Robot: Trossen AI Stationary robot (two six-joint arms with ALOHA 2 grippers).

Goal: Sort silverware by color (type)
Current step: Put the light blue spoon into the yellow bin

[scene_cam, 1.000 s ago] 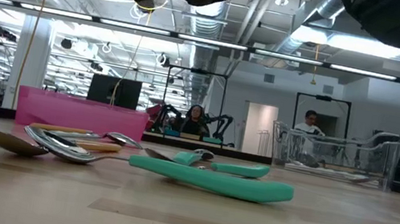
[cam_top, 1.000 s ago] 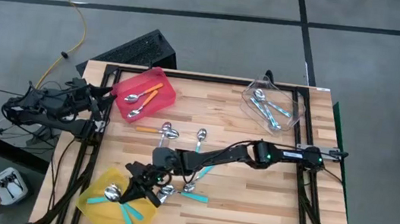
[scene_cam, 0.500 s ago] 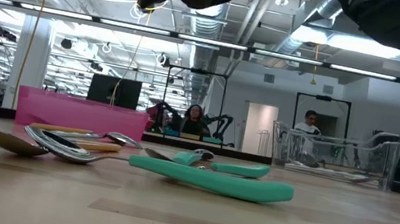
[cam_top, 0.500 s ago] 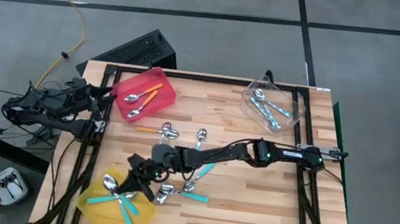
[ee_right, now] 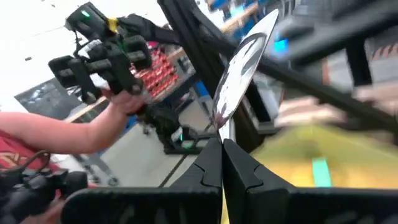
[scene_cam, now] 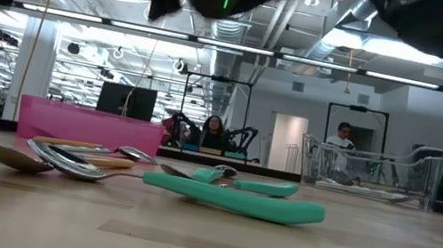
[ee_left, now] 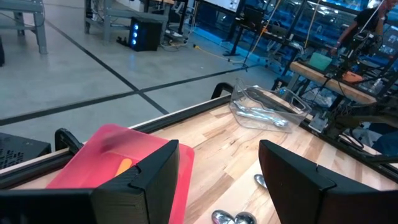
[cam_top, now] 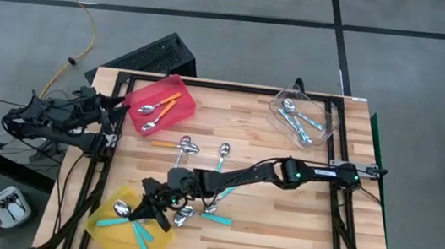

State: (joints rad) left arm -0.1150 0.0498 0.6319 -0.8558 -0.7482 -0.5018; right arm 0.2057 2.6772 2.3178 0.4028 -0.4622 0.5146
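Note:
My right gripper [cam_top: 144, 209] reaches across from the table's right and stands over the yellow bin [cam_top: 104, 231] at the near left, shut on a spoon [ee_right: 239, 68] whose metal bowl sticks out past the fingertips. Teal-handled spoons [cam_top: 139, 232] lie in that bin. Loose silverware lies mid-table: teal-handled spoons [cam_top: 213, 215] and an orange-handled one [cam_top: 171, 144]. My left gripper [ee_left: 214, 180] waits open off the table's left edge, beside the red bin [cam_top: 159, 104]. My right gripper pinches the spoon's stem just behind the bowl [ee_right: 218, 124] between its two fingers; the handle is hidden by the fingers. The fingers come about level from the table's right, along the spoon. The bowl juts forward over the yellow bin; whether it touches the bin I cannot tell.
The red bin holds orange-handled spoons. A clear bin [cam_top: 302, 117] at the far right holds light-blue-handled spoons. A teal spoon [scene_cam: 236, 200] lies close to the low camera. A person's hand [ee_right: 93, 137] with a controller shows beyond the table.
My right gripper has sunk a little over the yellow bin and its wrist has turned, the spoon still between its fingers.

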